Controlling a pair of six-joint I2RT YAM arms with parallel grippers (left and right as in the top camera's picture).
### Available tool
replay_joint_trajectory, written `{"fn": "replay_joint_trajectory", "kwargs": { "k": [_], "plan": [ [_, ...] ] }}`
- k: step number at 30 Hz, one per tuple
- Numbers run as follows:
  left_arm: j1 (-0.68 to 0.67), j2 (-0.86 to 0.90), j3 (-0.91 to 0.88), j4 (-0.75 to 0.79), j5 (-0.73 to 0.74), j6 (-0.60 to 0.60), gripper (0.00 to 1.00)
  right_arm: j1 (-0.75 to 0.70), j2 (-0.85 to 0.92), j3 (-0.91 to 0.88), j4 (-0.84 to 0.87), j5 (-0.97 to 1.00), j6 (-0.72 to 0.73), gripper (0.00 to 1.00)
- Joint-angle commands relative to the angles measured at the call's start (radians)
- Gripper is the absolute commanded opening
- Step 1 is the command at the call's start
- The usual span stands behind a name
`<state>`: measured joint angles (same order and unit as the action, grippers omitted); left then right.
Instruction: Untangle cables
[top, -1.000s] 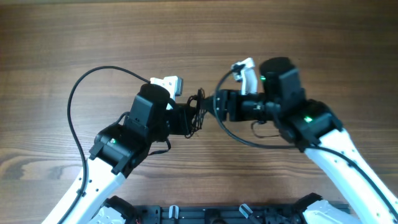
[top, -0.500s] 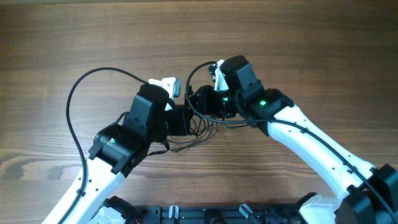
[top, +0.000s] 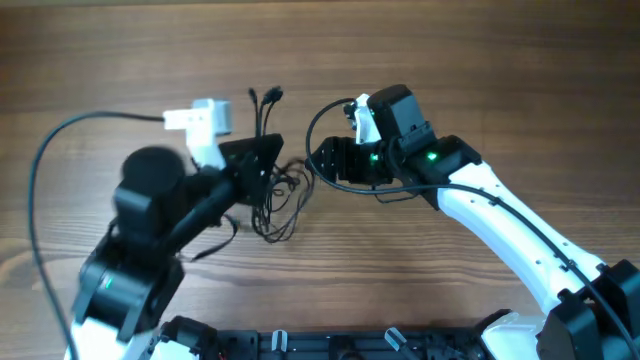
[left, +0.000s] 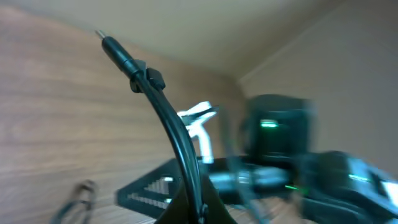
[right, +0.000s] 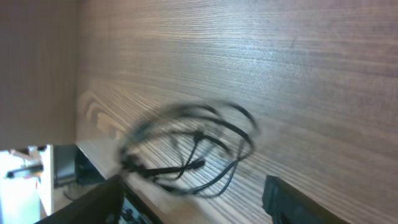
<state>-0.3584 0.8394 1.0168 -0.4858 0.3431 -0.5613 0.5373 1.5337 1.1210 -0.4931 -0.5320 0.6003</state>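
Now the left hand (top: 258, 165) grips the cables (top: 272, 195), plug ends pointing far; the right hand (top: 322, 160) stands open just right of them above the desk (top: 450, 60).

A wooden table (top: 120, 60) is shown from overhead, its brown top crossed by fine darker grain running from side to side under soft, even light. A dark rail (top: 330, 342) with small pale clips is seen along the near edge. In the left wrist view, a plain beige wall (left: 205, 25) is seen beyond the table, blurred. In the right wrist view, a bright white patch (right: 18, 177) is shown past the table's edge.
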Motion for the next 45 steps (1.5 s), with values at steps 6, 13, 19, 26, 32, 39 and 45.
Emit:
{"fn": "replay_joint_trajectory", "kwargs": {
  "k": [6,13,19,26,32,39,45],
  "plan": [
    [0.039,-0.065,0.018,-0.034,-0.169,-0.099,0.04,-0.003,0.019,0.01,-0.002,-0.117,-0.113,0.75],
    [0.076,-0.032,0.018,-0.029,-0.319,-0.274,0.04,0.044,0.023,-0.026,0.004,-0.121,-0.153,0.68],
    [0.082,-0.032,0.018,-0.026,-0.319,-0.299,0.04,0.146,0.026,-0.034,0.08,-0.148,-0.389,0.68],
    [0.082,-0.032,0.018,-0.027,-0.314,-0.341,0.04,0.232,0.138,-0.034,0.304,-0.04,-0.311,0.54],
    [0.082,-0.032,0.018,-0.027,-0.315,-0.341,0.04,0.243,0.248,-0.034,0.377,-0.04,-0.246,0.43],
    [0.098,-0.033,0.018,-0.028,-0.304,-0.363,0.04,0.213,0.251,-0.034,0.38,0.02,-0.079,0.47],
    [0.111,-0.033,0.018,-0.027,-0.28,-0.364,0.04,0.24,0.254,-0.034,0.464,-0.207,-0.282,0.5]
  ]
}}
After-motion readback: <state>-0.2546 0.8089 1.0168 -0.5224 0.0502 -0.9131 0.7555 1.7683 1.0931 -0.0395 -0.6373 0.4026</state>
